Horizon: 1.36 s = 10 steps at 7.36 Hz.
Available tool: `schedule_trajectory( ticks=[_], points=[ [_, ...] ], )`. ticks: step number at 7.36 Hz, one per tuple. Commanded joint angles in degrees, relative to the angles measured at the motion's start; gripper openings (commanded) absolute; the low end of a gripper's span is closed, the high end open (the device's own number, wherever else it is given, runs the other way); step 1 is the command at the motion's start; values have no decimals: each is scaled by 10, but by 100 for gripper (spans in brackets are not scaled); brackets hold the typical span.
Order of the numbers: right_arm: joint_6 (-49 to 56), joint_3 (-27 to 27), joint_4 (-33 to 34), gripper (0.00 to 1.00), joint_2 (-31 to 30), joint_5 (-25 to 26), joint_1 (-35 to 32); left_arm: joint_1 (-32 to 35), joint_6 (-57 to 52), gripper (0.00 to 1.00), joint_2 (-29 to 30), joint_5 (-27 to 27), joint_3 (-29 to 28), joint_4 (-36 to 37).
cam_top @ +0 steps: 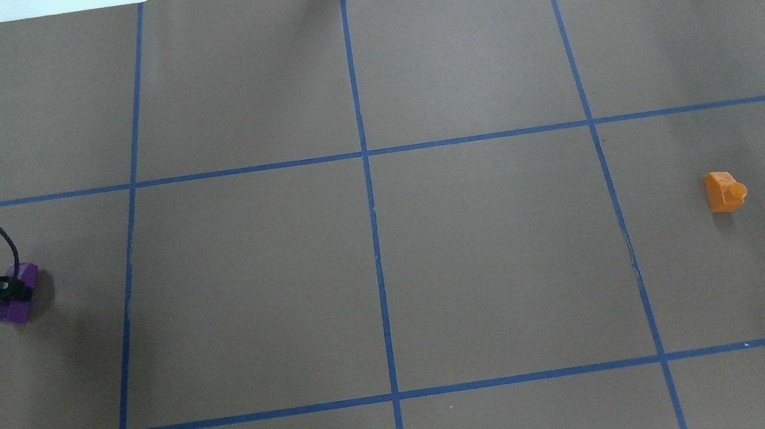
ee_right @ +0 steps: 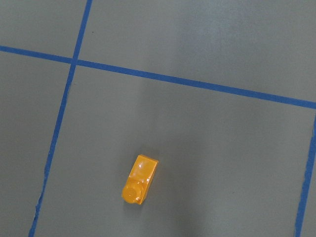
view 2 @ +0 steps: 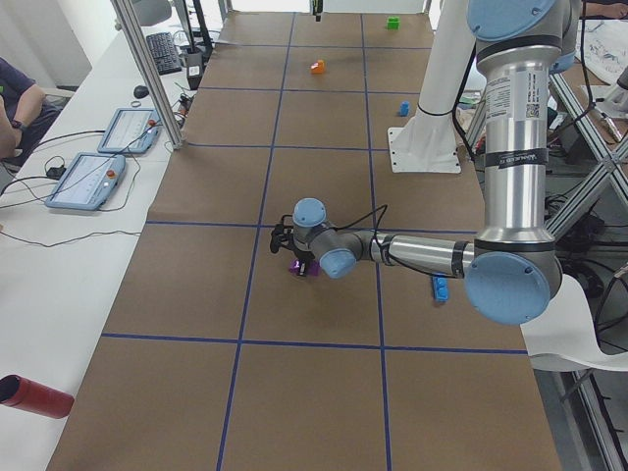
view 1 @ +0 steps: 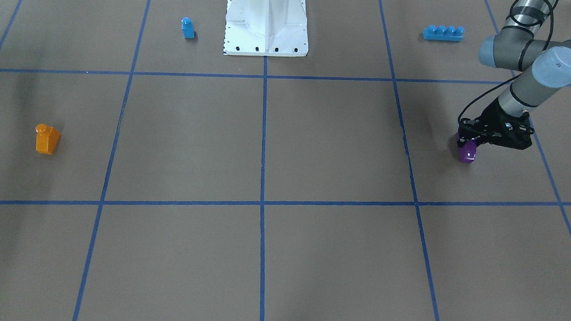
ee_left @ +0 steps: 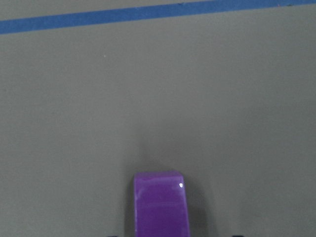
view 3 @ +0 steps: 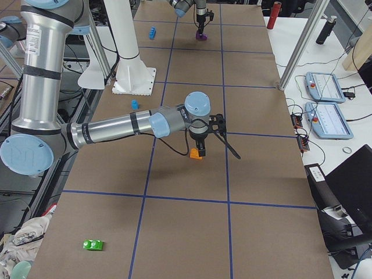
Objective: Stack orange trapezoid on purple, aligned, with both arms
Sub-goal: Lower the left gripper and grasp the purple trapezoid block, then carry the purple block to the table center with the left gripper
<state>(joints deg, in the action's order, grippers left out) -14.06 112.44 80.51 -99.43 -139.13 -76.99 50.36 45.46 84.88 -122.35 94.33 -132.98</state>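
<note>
Purple [view 1: 467,153] on mat [view 1: 314,147], robot's left side; L gripper [view 1: 467,142] straddles it, jaws spread w/ gaps. Orange [view 1: 47,139] far right, R gripper [view 3: 199,146] above it, jaw state can't tell.

L arm [view 2: 422,252] reaches out to the table's left side w/ forearm low and nearly level, wrist bent so the L gripper [cam_top: 9,286] points straight down at the tabletop; its jaws stand apart, one either side of the purple [cam_top: 16,296], w/ a gap showing on the wrist cam. R arm [view 3: 116,125] is stretched the same way to the right side, forearm approx. level, R gripper [view 3: 197,150] pointing down and hanging above the surface. Its jaw state can't be judged, as it shows clearly in the side view only.
</note>
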Motion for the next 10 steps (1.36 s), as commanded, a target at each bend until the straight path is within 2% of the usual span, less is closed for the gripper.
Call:
schedule_trajectory(
  ticks=[1, 2, 4, 6, 7, 8, 10],
  points=[
    [0, 1, 0, 100, 0, 0, 0, 0, 8, 0, -16, 0, 55, 13],
    [0, 1, 0, 100, 0, -1, 1, -3, 37, 0, 1, 1, 71, 39],
    [0, 1, 0, 100, 0, -1, 2, -34, 126, 0, 92, 2, 89, 102],
    [0, 0, 0, 100, 0, -1, 3, -103, 193, 0, 226, 21, 82, 203],
    [0, 0, -3, 100, 0, -1, 3, -149, 213, 0, 297, 57, 72, 271],
    [-1, 0, -9, 100, -1, -1, 3, -177, 237, 0, 372, 95, 38, 319],
    [-1, 0, -9, 100, -1, -1, 3, -220, 277, 0, 488, 158, -71, 327]
  ],
)
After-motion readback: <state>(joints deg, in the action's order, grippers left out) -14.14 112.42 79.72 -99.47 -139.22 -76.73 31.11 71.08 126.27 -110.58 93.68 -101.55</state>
